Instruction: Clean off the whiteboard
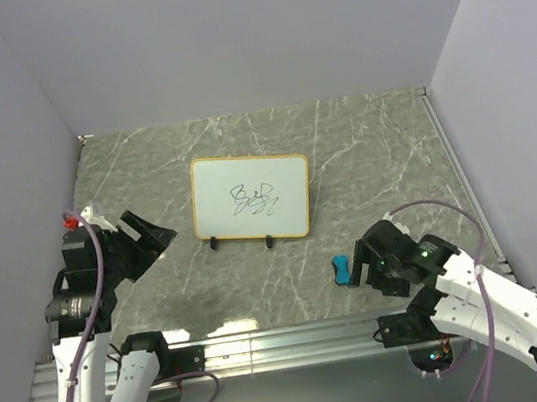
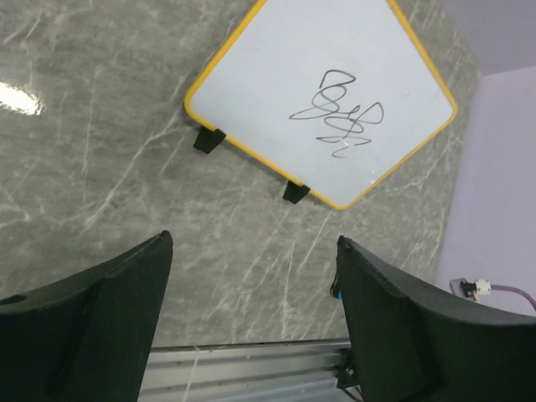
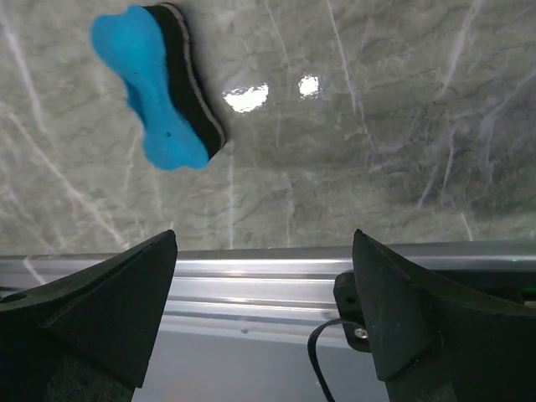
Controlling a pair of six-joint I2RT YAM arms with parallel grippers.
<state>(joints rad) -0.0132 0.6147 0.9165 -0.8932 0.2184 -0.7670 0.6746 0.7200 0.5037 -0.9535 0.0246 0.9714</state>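
Blue bone-shaped eraser (image 3: 159, 88) lies off-centre from my right claw (image 3: 264, 314), wide open and empty like the left claw (image 2: 251, 322); closing now risks missing.

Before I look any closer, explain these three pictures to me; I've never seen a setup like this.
Two robot arms are bolted at the near edge of a marble-patterned table. One picture looks down from above; the other two come from cameras on each wrist, so the dark shapes at the bottom are that arm's own fingers. On the table stands a small whiteboard with black scribbles, and a blue eraser lies near the right gripper. The left gripper and the right one are both open and hold nothing.
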